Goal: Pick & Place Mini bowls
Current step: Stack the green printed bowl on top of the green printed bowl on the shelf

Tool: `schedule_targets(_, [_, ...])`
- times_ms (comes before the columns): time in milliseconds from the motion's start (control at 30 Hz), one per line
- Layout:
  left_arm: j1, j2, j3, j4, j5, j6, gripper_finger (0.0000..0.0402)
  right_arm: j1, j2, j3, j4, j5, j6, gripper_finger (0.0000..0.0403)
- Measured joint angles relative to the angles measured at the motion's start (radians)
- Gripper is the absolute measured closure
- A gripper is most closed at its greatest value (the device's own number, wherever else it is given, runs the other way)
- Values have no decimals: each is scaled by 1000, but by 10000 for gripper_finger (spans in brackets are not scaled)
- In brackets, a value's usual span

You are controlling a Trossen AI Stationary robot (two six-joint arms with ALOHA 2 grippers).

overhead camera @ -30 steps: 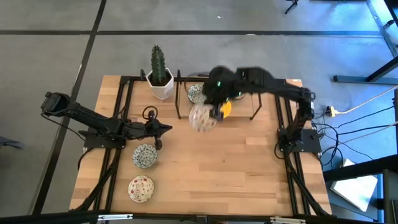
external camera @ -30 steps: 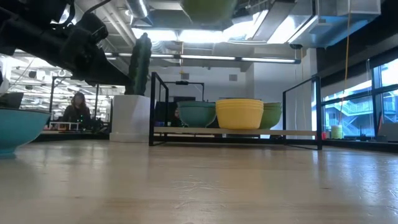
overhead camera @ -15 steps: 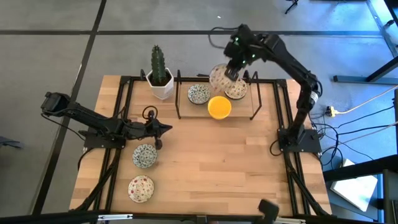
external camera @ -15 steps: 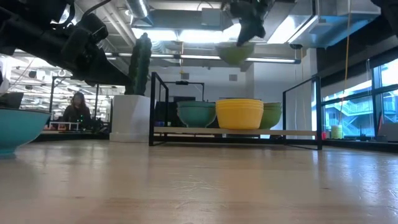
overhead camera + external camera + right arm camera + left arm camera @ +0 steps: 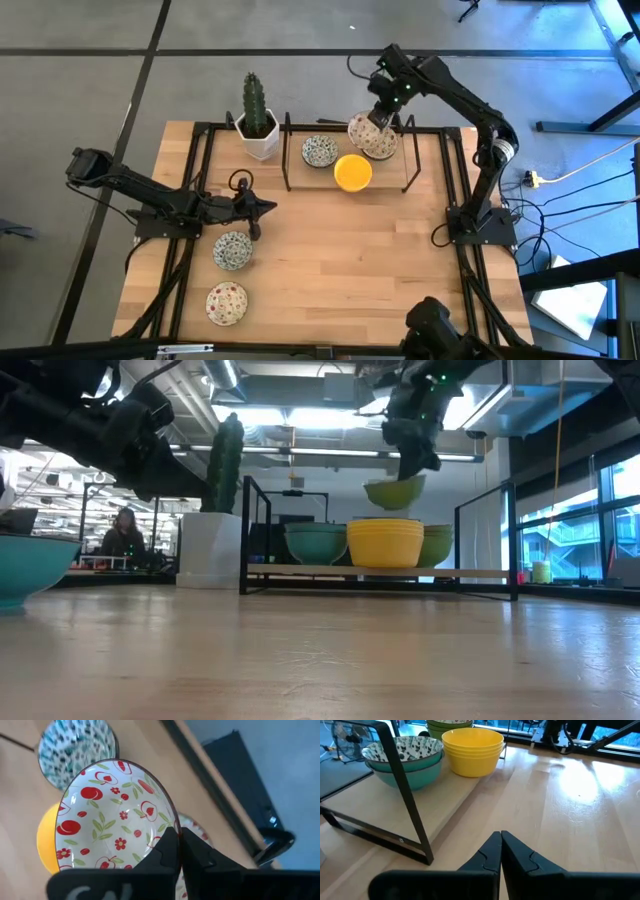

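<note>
Right claw: fingers pinched shut on the rim of the red-speckled mini bowl, bowl hanging mouth-up just off the fingertips. In the low view the carried bowl hangs above and to the left of the rack's right-hand stack, clear of it with a visible gap, so the coming move looks like a lowering with a sideways correction to the right. Beside that target, toward the left arm, sits the yellow stack, partly under the held bowl in the wrist view; beyond it the blue-green patterned stack. The metal rack frame stands just beside the drop point on the claw's far side; clearance there is the thing to watch. Farther off, left claw is closed and empty, waiting low over the desk, nose toward the rack. Two more bowls lie beside it, on the side away from the rack: patterned bowl, speckled bowl. Right arm clearly nearer the rack.
</note>
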Motion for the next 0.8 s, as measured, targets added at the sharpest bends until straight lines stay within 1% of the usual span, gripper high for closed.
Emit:
schedule_targets(200, [-10,0,0,-40,29,-30,398,0,0,-73,-8,12,12,393])
schedule_targets(300, [-30,0,0,-55,12,-44,398,1,0,-94,-8,101,37,393])
schedule_targets(367, [-43,0,0,-54,-5,-45,398,-1,0,-109,-6,130,55,393])
schedule_targets(600, [-65,0,0,-45,-52,-44,398,-11,0,-140,0,155,82,391])
schedule_targets(800, [-65,0,0,-45,-56,-43,398,-11,0,-188,30,170,85,390])
